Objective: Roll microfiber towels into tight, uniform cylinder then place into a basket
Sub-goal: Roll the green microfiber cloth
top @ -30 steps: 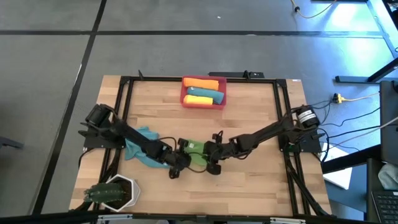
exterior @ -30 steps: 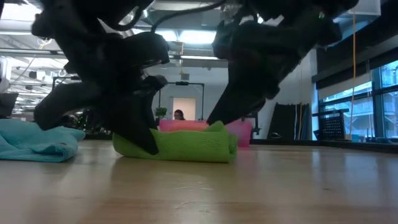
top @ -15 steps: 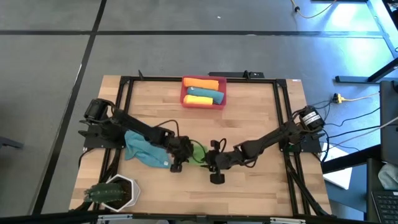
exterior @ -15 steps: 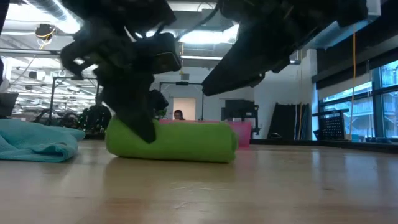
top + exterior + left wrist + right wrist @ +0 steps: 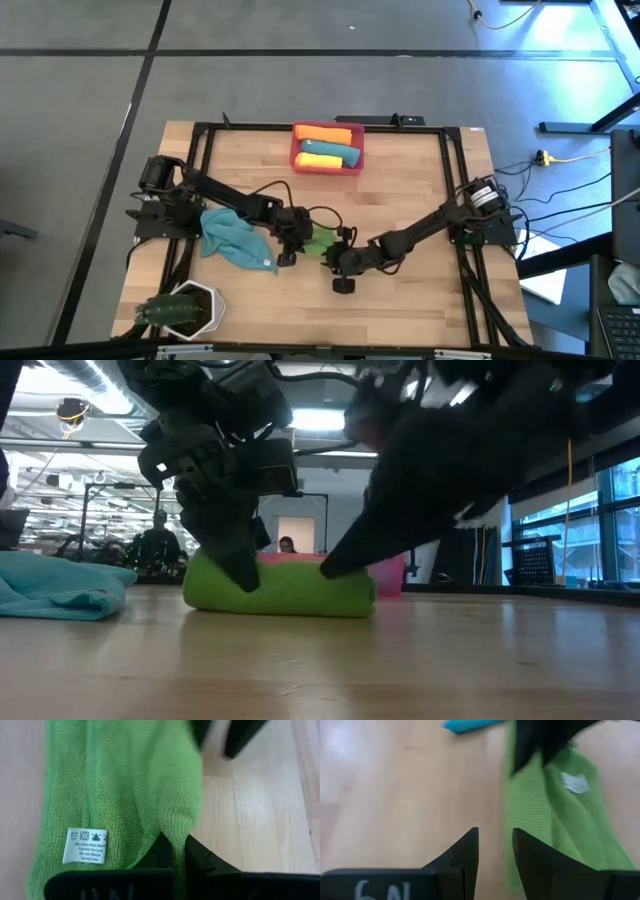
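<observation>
The left end effector (image 5: 290, 232) is closed on a pinched fold of the green towel (image 5: 318, 241), as the left wrist view shows: a ridge of green pile is trapped between the two dark fingers (image 5: 165, 851), with the care label (image 5: 85, 845) lying flat just beside. The grip is judged to be kept so that the rolled cloth is held from springing loose at one end.

The right end effector (image 5: 341, 266) is held at the opposite end of the roll, its fingers (image 5: 467, 851) parted with only bare wood seen between them; nothing is gripped. It appears to be placed there to steady or tuck the free end, though contact cannot be confirmed.

In the low view the green towel (image 5: 280, 587) is seen as a fairly even cylinder lying on the desk (image 5: 420, 190), near its middle. A loose teal towel (image 5: 232, 238) is left crumpled just beside the left arm, not yet rolled.

Farther off, at the desk's far edge, the basket (image 5: 327, 150) already contains an orange roll (image 5: 322, 131), a yellow roll (image 5: 317, 160) and a teal roll (image 5: 330, 148), laid side by side. A white hexagonal pot (image 5: 190, 308) stands at the near left corner, well apart from the work.
</observation>
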Action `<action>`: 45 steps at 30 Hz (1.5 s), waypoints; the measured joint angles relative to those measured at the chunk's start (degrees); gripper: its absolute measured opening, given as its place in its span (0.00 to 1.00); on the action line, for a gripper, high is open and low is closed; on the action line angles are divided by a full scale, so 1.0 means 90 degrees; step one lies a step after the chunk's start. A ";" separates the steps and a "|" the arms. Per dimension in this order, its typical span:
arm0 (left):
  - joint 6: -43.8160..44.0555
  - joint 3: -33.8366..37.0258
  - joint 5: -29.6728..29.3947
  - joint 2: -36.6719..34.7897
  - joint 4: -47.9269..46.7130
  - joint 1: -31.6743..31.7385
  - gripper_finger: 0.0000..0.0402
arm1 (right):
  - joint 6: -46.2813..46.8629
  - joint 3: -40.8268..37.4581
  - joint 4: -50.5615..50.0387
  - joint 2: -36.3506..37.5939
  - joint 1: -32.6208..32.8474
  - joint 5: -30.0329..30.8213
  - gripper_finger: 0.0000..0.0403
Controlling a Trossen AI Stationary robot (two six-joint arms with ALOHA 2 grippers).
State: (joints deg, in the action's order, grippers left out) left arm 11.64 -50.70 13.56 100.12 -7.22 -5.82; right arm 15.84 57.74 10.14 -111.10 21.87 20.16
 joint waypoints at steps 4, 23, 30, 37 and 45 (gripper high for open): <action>-0.0002 0.0000 0.0062 0.0000 0.0000 -0.0002 0.00 | 0.0025 0.0000 0.0241 -0.0075 -0.0177 0.0185 0.30; -0.0489 -0.0010 -0.0633 0.0000 0.0022 -0.0002 0.13 | 0.1223 0.0032 -0.0545 -0.0244 -0.0735 0.0146 0.19; -0.0716 -0.0005 -0.0822 -0.0168 -0.0116 -0.0007 0.27 | 0.1354 0.0032 -0.0547 -0.0392 -0.0784 -0.0039 0.11; -0.0985 -0.0005 -0.1426 -0.0638 -0.0414 -0.0041 0.40 | 0.1356 0.0017 -0.0535 -0.0402 -0.0792 -0.0143 0.10; -0.1293 -0.0005 -0.1821 -0.0928 -0.0109 -0.0502 0.48 | 0.1421 0.0012 -0.0550 -0.0404 -0.0812 -0.0222 0.10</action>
State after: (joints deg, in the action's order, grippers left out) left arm 0.01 -50.74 -2.82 91.77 -8.20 -10.34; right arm 28.63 57.84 5.19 -114.74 14.56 18.16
